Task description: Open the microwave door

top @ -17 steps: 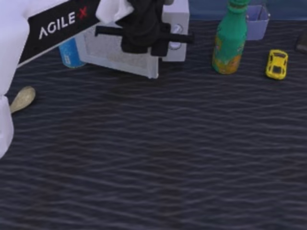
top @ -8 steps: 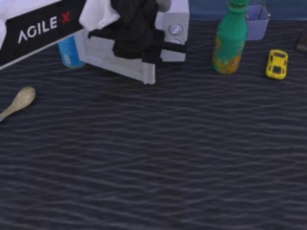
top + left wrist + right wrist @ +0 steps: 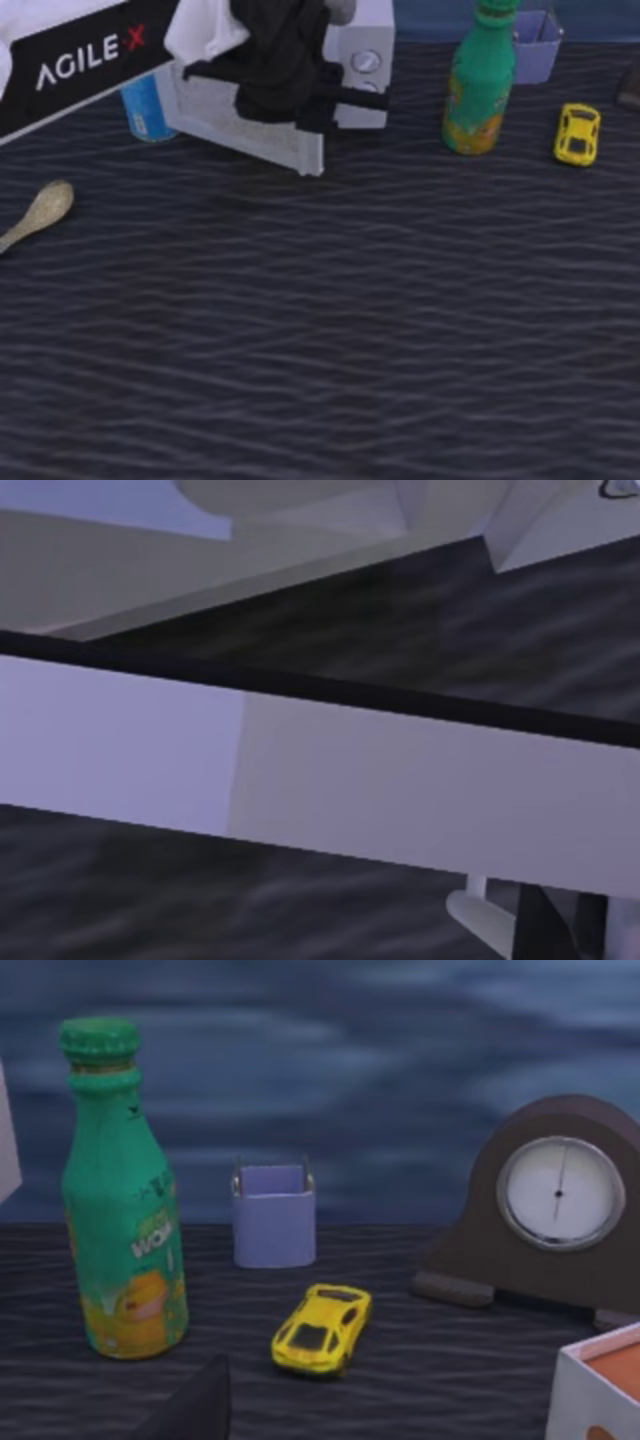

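Note:
The small white-grey microwave point(image 3: 365, 40) stands at the table's far edge, left of centre. The microwave door point(image 3: 210, 108), with its speckled window, stands swung out at an angle, its free edge toward the table's front. My left gripper point(image 3: 312, 112) hangs over that free edge. In the left wrist view the door point(image 3: 400, 790) fills the frame as a pale band, with its handle point(image 3: 478, 918) running into a black finger point(image 3: 545, 930). The gripper looks shut on that handle. The right gripper is out of the top view; one dark fingertip point(image 3: 200, 1405) shows in the right wrist view.
A green bottle point(image 3: 480, 85), a yellow toy car point(image 3: 577, 133) and a lilac cup point(image 3: 538, 45) stand right of the microwave. A blue can point(image 3: 147, 110) sits by the door's hinge side, a wooden spoon point(image 3: 40, 212) at the left. A brown clock point(image 3: 545, 1210) stands far right.
Since a second ago my left arm has shifted left and the door has swung further out with it. Over the last half second nothing has moved.

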